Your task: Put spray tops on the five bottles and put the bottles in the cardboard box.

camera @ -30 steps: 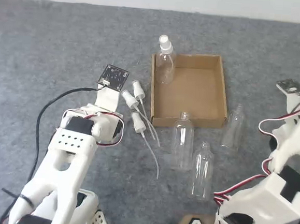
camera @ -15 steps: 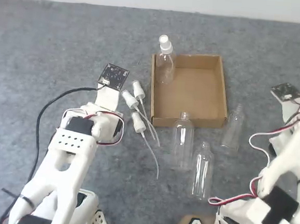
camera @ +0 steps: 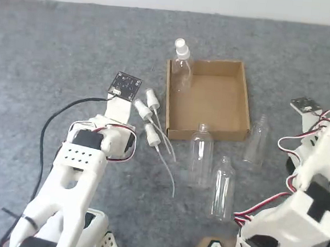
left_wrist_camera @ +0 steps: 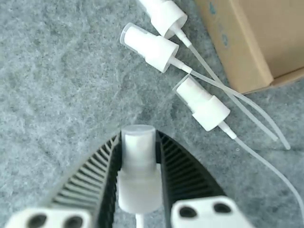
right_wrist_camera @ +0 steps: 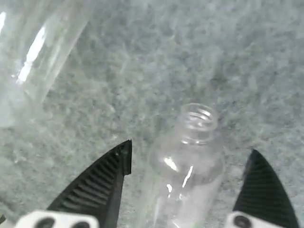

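My left gripper is shut on a white spray top just above the carpet. Three more spray tops with long tubes lie beyond it, beside the cardboard box. In the high view they lie at the box's left side. My right gripper is open, with an uncapped clear bottle between its fingers; nothing is pinched. In the high view that arm hides the bottle. A capped bottle stands in the box's far left corner.
Two more uncapped bottles lie in front of the box, between the arms. Another clear bottle shows close beside my right gripper. A black cable trails left of the left arm. Grey carpet runs to the far wall.
The right arm has come down over the bottle between its fingers. The left arm, the spray tops and the bottles have stayed put.
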Available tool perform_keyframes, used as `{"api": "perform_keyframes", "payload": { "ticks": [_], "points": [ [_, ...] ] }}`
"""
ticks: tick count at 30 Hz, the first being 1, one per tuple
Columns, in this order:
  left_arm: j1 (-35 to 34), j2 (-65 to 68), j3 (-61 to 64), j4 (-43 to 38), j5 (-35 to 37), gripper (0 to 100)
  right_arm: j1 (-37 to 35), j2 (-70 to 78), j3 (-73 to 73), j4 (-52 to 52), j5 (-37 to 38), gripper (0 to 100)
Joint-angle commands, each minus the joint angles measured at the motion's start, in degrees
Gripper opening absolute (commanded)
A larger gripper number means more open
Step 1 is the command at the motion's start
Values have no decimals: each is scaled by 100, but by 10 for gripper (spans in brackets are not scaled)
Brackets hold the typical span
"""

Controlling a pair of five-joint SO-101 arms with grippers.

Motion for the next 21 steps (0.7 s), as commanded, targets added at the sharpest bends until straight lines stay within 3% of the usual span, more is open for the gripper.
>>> {"api": "perform_keyframes", "payload": {
  "ticks": [1, 12, 18, 21],
  "points": [
    [-26, -237, -31, -79, 44, 10, 66, 66, -501, -4, -211, 273],
    [-26, -237, -31, -88, 44, 10, 171, 338, -448, -180, -158, 191],
    [-26, -237, -31, -79, 44, 10, 171, 374, -404, -119, 158, 206],
    [-26, -237, -31, -79, 44, 10, 180, 365, -440, -119, 167, 153]
  ]
}}
